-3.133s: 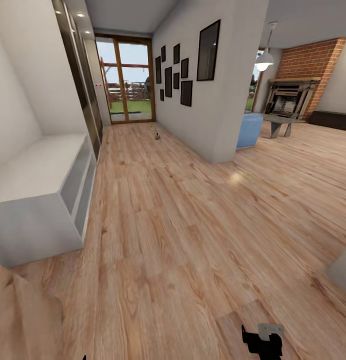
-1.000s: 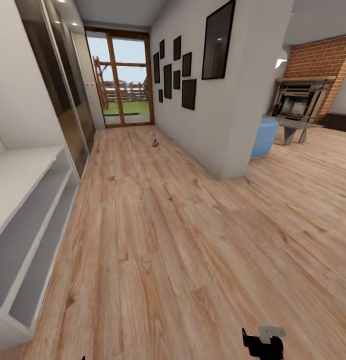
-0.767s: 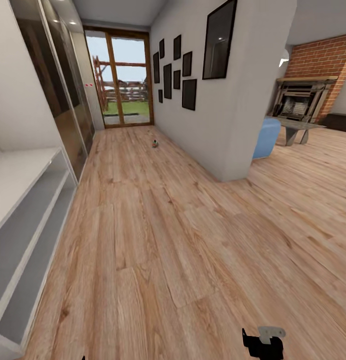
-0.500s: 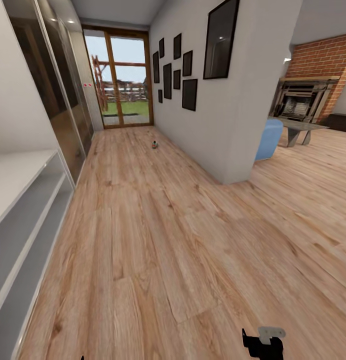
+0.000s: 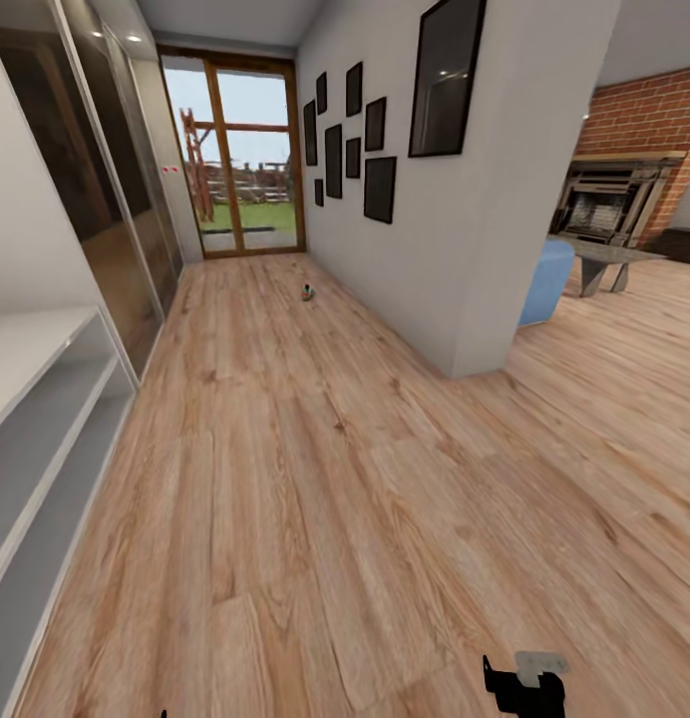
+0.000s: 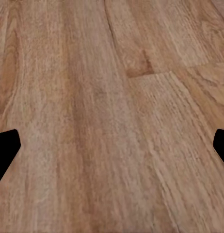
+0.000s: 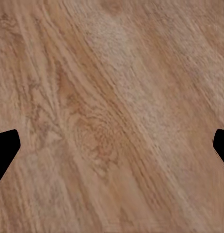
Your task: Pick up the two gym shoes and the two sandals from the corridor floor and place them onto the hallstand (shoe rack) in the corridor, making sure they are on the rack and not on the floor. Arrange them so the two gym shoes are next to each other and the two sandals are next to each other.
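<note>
The light-grey hallstand [image 5: 31, 419] runs along the left edge of the head view, showing its bench top and two open low shelves, with nothing on the visible part. Wood-plank corridor floor [image 5: 285, 479] stretches ahead. Far down it, near the right wall, lies one small object [image 5: 307, 292], too small to identify. No sandals are in sight. My left gripper [image 6: 112, 150] hangs open over bare planks, its fingertips [image 6: 5, 150] at the frame edges. My right gripper [image 7: 112, 150] is open the same way over bare floor. Part of my right arm [image 5: 524, 686] shows at the bottom.
Dark glass wardrobe doors [image 5: 106, 199] continue past the hallstand on the left. A grey wall with black frames [image 5: 405, 179] ends in a corner [image 5: 475, 369] on the right. Beyond it are a blue pouf [image 5: 546, 279] and a brick fireplace [image 5: 614, 199]. A glass door [image 5: 240, 160] closes the corridor.
The whole view has advanced down the corridor: the hallstand slid further left and partly out of frame, the wall corner and glass door came nearer. Both arms hold their pose.
</note>
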`<state>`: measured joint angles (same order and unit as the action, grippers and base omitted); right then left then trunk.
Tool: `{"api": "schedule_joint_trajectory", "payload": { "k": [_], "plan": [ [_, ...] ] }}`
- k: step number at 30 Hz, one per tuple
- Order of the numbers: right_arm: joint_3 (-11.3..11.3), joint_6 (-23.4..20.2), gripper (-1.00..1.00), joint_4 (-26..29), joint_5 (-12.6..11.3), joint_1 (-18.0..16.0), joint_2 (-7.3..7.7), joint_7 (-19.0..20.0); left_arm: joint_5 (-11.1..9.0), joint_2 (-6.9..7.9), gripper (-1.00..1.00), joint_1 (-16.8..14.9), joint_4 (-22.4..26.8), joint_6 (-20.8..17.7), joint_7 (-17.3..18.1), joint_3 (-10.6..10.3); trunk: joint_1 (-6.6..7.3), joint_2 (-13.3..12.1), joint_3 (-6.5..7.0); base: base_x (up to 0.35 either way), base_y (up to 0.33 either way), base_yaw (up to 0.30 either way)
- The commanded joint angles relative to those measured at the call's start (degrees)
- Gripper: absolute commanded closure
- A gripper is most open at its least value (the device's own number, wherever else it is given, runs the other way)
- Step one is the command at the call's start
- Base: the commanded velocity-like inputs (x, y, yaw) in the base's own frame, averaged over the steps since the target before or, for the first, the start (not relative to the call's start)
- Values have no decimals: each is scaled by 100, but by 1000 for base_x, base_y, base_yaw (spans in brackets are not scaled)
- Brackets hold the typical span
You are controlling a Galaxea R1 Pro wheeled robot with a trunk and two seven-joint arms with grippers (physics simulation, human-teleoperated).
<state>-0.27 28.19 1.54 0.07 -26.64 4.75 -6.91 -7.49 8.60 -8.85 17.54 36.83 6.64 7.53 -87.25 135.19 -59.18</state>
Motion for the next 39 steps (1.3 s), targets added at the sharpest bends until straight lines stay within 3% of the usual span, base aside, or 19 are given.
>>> {"api": "schedule_joint_trajectory", "payload": {
  "k": [1, 8, 25, 39],
  "plan": [
    [0, 17, -100, -5, 2, -4, 0, -12, -60, 0, -100, -3, -5, 8, 59, 12, -2, 2, -5, 339, 0, 0],
    [0, 20, -100, -5, 2, -2, -1, -12, -68, 1, -100, -3, -5, 8, 61, 12, -2, 2, -5, 339, 0, 79],
    [0, 20, -100, -5, 2, 1, -9, -12, -69, -1, -100, -3, -5, 23, 56, 11, -2, 2, -5, 339, 0, 269],
    [0, 20, -100, -5, 2, 1, -6, -12, -69, 0, -100, -3, -5, 27, 56, 6, -2, 2, -5, 339, 0, 47]
  ]
}}
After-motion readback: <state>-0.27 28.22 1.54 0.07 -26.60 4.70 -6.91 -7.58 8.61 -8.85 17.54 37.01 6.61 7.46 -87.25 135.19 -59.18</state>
